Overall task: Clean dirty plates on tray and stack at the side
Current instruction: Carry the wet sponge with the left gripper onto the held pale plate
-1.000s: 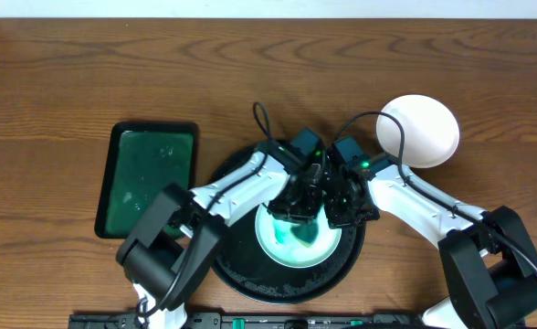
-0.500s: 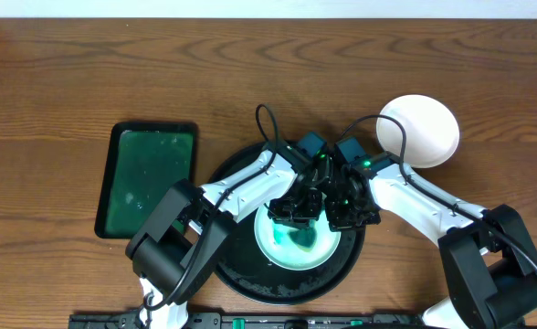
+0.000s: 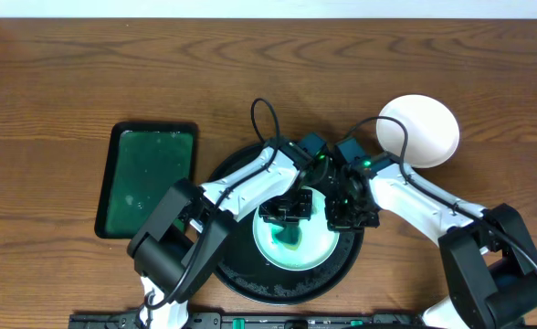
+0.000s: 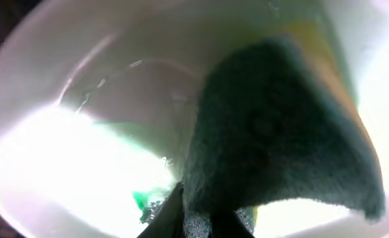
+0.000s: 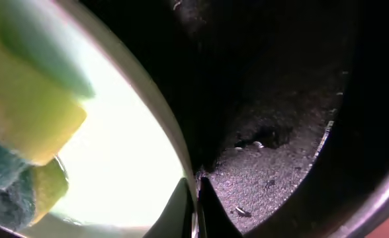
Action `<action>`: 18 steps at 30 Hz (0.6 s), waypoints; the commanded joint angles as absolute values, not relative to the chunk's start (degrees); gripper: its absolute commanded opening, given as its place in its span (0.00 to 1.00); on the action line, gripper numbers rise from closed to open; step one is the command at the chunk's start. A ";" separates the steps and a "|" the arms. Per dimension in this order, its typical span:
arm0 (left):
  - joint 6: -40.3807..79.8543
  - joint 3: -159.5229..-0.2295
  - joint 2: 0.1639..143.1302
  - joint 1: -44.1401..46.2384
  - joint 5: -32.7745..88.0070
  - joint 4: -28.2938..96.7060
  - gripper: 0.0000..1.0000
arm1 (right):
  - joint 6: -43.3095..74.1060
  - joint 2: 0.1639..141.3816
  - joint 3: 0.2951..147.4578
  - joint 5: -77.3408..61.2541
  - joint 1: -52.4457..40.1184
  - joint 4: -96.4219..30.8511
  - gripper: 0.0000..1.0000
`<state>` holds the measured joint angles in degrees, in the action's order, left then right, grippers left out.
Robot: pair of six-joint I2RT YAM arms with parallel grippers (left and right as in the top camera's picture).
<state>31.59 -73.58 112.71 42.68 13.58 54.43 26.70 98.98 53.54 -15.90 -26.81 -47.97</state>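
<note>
Wooden table (image 3: 68, 73) bears a black tray (image 3: 268, 291), green tray (image 3: 147, 178) and white plate (image 3: 424, 128).

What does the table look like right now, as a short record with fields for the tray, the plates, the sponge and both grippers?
round black tray: holds one plate
plate on tray: white, teal-green smears
left gripper: shut on a green and yellow sponge, which is pressed on the plate on tray
right gripper: shut on that plate's rim
side plate: white, looks clean, on the table right of the tray
green rectangular tray: left of the round tray
</note>
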 commanded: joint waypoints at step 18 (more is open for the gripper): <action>38.46 -71.18 116.16 43.86 -10.76 60.69 0.07 | 52.27 100.38 53.95 -7.99 -18.46 -40.71 0.01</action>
